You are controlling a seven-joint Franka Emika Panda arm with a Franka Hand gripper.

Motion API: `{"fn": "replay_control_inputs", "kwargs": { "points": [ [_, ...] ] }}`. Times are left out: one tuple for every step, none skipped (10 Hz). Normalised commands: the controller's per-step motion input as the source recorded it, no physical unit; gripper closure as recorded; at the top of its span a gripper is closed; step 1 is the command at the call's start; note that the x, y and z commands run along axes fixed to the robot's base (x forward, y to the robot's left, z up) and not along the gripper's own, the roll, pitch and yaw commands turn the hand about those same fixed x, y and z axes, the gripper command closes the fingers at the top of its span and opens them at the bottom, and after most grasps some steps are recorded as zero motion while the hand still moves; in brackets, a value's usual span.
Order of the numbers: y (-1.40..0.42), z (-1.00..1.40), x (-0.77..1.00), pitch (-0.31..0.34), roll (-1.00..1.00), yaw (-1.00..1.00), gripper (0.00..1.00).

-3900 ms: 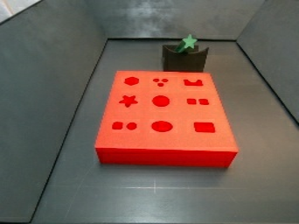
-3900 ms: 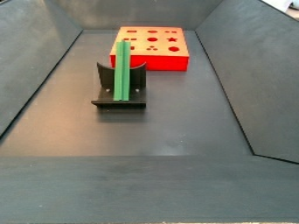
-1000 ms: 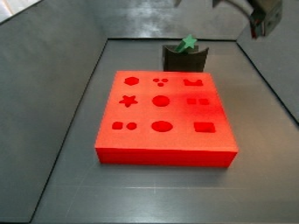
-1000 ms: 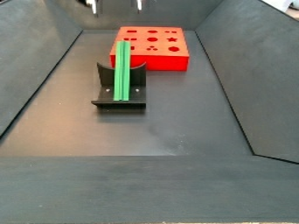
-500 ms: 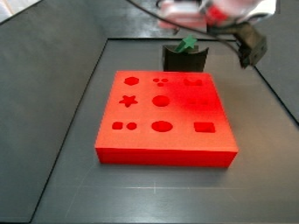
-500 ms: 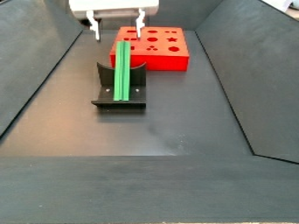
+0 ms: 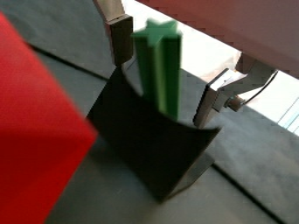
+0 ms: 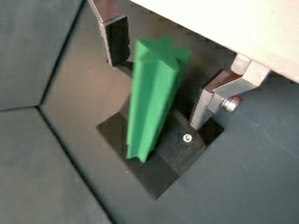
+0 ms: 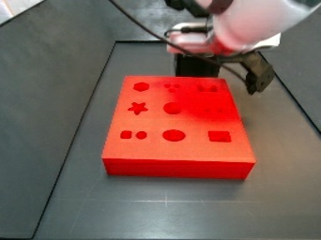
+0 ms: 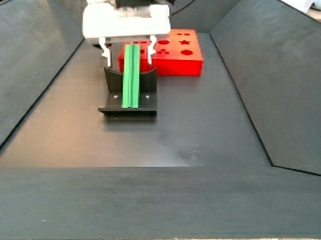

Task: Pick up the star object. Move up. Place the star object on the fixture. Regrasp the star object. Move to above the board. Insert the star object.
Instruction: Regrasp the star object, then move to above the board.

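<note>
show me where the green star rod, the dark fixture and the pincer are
green star rod (image 8: 152, 101), a wrist view, on its ridged side.
dark fixture (image 7: 158, 153), a wrist view, on its front wall.
pincer (image 10: 127, 52), a side view, midway between its fingertips, either side of the rod's top.

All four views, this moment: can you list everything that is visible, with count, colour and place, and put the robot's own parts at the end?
star object: one, bright green, leaning at a slant in the fixture, between the pincer's two fingers with a gap on each side.
fixture: one, dark grey-black, on the floor in front of the board as that side view sees it.
board: one, bright red, flat on the floor, with star, circle, square, oval and rectangle cutouts; nothing in them.
floor: one, dark grey, with sloped walls around it.
pincer: one, white body with silver fingers, lowered around the star object's upper part, open, pads not touching it.
</note>
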Motion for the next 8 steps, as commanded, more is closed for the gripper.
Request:
{"fn": "replay_control_inputs", "kwargs": {
  "points": [
    [0.00, 0.00, 0.00, 0.000, 0.00, 0.00, 1.00],
    [-0.04, 1.00, 0.10, -0.021, -0.17, -0.26, 1.00],
    [-0.04, 1.00, 0.09, -0.010, -0.17, -0.26, 1.00],
    [-0.03, 1.00, 0.09, 0.017, -0.16, -0.23, 1.00],
    [-0.03, 1.00, 0.07, 0.071, -0.15, -0.17, 1.00],
    [-0.03, 1.00, 0.07, 0.101, -0.14, -0.14, 1.00],
    [-0.02, 1.00, 0.06, 0.136, -0.12, -0.08, 1.00],
    [-0.02, 1.00, 0.05, 0.147, -0.10, -0.05, 1.00]
  ]
}}
